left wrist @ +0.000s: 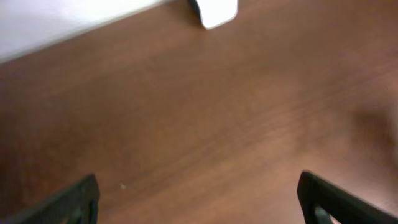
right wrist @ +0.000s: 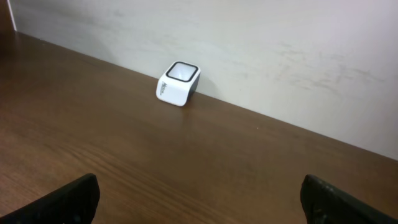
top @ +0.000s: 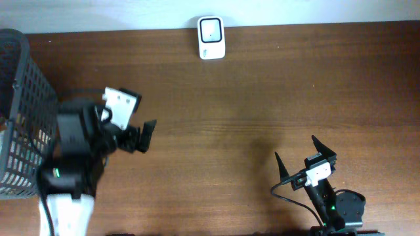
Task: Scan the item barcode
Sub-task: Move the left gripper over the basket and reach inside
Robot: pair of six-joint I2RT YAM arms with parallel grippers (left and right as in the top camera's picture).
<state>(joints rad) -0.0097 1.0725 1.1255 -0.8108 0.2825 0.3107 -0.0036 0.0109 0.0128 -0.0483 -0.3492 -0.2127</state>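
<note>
Brown wood desk (top: 262, 98), with a dark mesh basket (top: 20, 98) at our left edge. Our left claw (left wrist: 196, 186) and right claw (top: 295, 147) are both spread wide, holding nothing. The white scanner (top: 211, 37) sits at the far edge by the wall. We can't see the item, maybe it's in the basket. Reaching in blind, we could snag the mesh or grab it barcode-down.
</note>
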